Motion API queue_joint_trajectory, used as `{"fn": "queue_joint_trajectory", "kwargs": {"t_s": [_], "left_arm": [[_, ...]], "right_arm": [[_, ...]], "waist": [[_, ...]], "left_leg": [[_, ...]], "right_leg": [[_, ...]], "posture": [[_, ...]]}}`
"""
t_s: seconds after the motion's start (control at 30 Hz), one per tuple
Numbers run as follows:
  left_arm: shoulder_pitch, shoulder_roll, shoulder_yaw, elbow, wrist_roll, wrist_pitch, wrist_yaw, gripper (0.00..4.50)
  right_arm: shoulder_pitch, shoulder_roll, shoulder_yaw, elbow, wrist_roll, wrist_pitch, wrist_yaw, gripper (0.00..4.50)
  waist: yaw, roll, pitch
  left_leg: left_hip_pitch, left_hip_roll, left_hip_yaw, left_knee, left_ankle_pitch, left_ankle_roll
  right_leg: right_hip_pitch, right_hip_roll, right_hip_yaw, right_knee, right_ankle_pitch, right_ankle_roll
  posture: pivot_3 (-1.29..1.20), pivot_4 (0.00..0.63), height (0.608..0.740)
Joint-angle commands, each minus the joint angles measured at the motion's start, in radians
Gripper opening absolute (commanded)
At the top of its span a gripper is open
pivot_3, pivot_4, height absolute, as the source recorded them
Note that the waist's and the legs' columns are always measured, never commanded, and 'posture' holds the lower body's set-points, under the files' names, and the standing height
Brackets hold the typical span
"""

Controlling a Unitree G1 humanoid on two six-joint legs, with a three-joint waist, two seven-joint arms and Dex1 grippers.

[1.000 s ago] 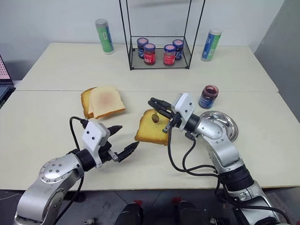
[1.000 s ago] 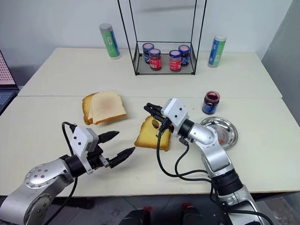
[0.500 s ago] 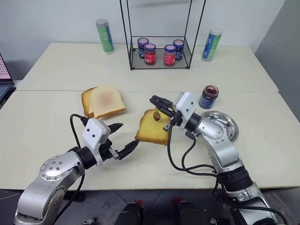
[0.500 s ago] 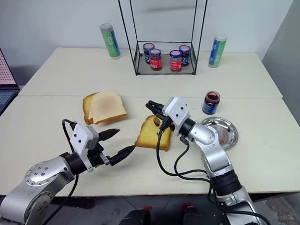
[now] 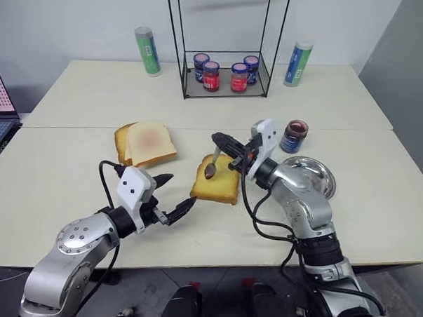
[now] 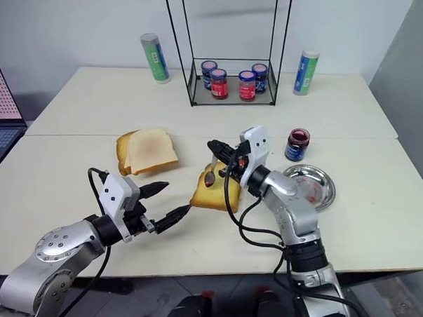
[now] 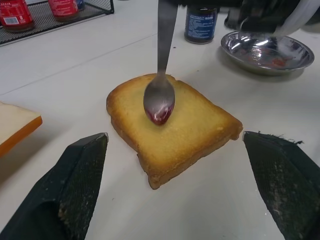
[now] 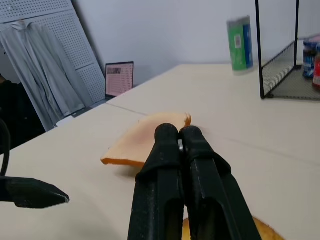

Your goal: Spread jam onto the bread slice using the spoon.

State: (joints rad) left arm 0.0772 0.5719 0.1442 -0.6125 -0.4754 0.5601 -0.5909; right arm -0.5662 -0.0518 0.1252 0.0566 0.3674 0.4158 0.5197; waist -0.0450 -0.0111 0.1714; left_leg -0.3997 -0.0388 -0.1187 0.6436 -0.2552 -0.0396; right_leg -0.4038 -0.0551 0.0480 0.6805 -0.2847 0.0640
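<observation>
The right gripper [image 5: 224,141], clamped on the spoon [image 7: 160,95], hangs its jam [image 7: 160,116]-smeared bowl over the bread slice [image 7: 175,125] for spreading, while the left gripper [image 5: 176,196] waits open nearby.

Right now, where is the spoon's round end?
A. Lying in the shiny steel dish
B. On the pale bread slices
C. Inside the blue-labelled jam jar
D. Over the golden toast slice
D. The spoon, hanging bowl-down from the right end effector, has its jam-smeared bowl over the middle of the golden toast slice; whether it touches the toast is hard to tell. The jam jar and the steel dish stand apart to one side.
</observation>
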Motion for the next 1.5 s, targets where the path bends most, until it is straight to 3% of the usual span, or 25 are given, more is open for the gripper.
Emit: {"fn": "queue_joint_trajectory", "kwargs": {"t_s": [0.03, 0.3, 0.83, 0.93, 1.27, 1.5], "left_arm": [[0.006, 0.013, 0.029, -0.048, -0.016, -0.006, 0.002, 4.5], [0.003, 0.008, 0.019, -0.044, -0.013, -0.012, 0.006, 4.5], [0.01, 0.024, 0.033, -0.03, -0.025, -0.018, -0.019, 4.5], [0.01, 0.031, 0.039, -0.029, -0.029, -0.017, -0.024, 4.5], [0.026, 0.037, 0.045, -0.05, -0.04, -0.002, -0.028, 4.5], [0.043, 0.041, 0.053, -0.069, -0.048, 0.008, -0.018, 4.5]], "right_arm": [[-0.021, -0.012, 0.011, 0.037, -0.066, -0.129, 0.018, 0.16], [0.041, -0.056, 0.102, 0.054, -0.18, -0.322, 0.084, 0.16], [-0.022, -0.104, 0.016, 0.023, -0.18, -0.335, 0.044, 0.16], [-0.032, -0.085, -0.01, -0.025, -0.132, -0.265, 0.022, 0.16], [-0.021, 0.105, -0.244, -0.052, 0.24, 0.257, -0.224, 0.16], [0.004, 0.131, -0.291, 0.027, 0.283, 0.338, -0.266, 0.16]], "waist": [[0.0, 0.0, 0.0], [-0.003, 0.0, 0.0], [0.0, -0.001, 0.0], [0.001, 0.0, 0.0], [0.002, 0.0, 0.0], [0.002, 0.0, 0.0]], "left_leg": [[0.0, 0.0, 0.0, 0.0, 0.0, 0.0], [0.0, 0.0, 0.0, 0.0, 0.0, 0.0], [0.0, 0.0, 0.0, 0.0, 0.0, 0.0], [0.0, 0.0, 0.0, 0.0, 0.0, 0.0], [0.0, 0.001, -0.002, 0.0, 0.0, 0.0], [0.0, 0.0, -0.001, 0.0, 0.0, 0.0]], "right_leg": [[0.0, 0.0, 0.0, 0.0, 0.0, 0.0], [0.0, 0.0, 0.0, 0.0, 0.0, 0.0], [0.0, 0.0, -0.001, 0.0, 0.0, 0.0], [0.0, 0.0, -0.001, 0.0, 0.0, 0.0], [0.0, 0.0, -0.001, 0.0, 0.0, -0.001], [0.0, 0.0, -0.001, 0.0, 0.0, -0.001]], "posture": [[0.0, 0.15, 0.74], [0.0, 0.15, 0.74], [0.0, 0.15, 0.74], [0.0, 0.15, 0.74], [0.0, 0.15, 0.74], [0.0, 0.15, 0.74]]}}
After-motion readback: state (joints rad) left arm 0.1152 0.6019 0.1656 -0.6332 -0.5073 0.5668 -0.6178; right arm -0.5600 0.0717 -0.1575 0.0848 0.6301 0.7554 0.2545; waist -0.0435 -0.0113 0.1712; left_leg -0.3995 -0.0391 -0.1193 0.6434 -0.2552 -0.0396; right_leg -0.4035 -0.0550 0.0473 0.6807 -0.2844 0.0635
